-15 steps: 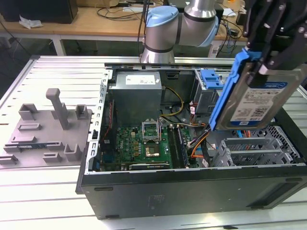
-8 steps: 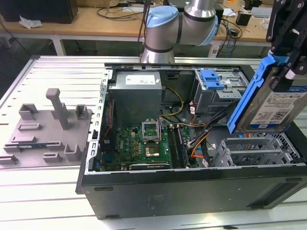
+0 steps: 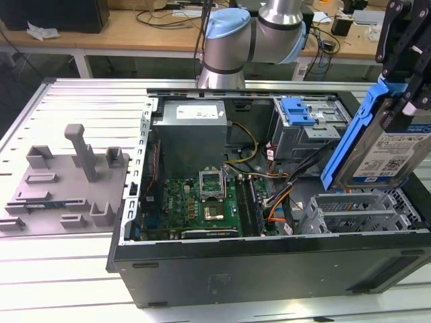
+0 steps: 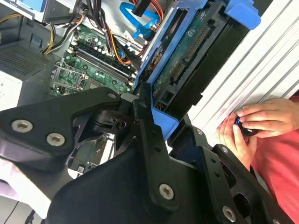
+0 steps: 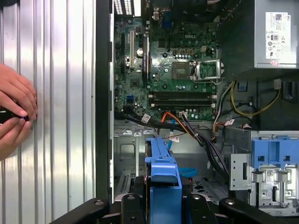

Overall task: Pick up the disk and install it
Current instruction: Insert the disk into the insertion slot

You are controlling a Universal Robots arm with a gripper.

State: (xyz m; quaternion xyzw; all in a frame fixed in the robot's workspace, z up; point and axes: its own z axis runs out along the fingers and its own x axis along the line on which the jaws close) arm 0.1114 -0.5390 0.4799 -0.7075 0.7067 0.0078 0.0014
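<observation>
- Black linkage-fingered gripper (image 3: 404, 81) is clamped on the flat rectangular silver disk (image 3: 389, 145), which has a white-and-blue label and a blue plastic bracket round its edges. Grip is at the disk's upper end.
- Disk location: upper right of the exterior view, in the air and tilted. Its low end is over the grey sheet-metal drive cage (image 3: 363, 212) at the exterior view's right end of the open black computer case (image 3: 269, 269). It looks clear of the cage, but I can't confirm the gap.
- The second wrist view shows the disk's green circuit-board side, bare and unshielded.
- Handling, my read: stiff metal body, dense for its size, shock-sensitive — no knocks against the cage walls.
- The bracket is thin plastic and likely flexes, so a hold on it alone could let the disk rock. A one-end grip leaves the long free end as a lever.
- Best hold: across the solid side edges, off the board side and off the label face.
- Writing on the disk label: dark print blocks plus barcode-like patches. I'm not quoting any of it.
- Big grey metal power-supply box (image 3: 192, 134) carries a white sticker (image 5: 277, 30) with dense print, also left unread.
- Green motherboard (image 3: 202, 202) has small white markings, too fine to make out.
- Person's hands (image 4: 254, 123) rest on the ribbed aluminium table (image 3: 81, 101) just beside the case, closed round a small dark object.
</observation>
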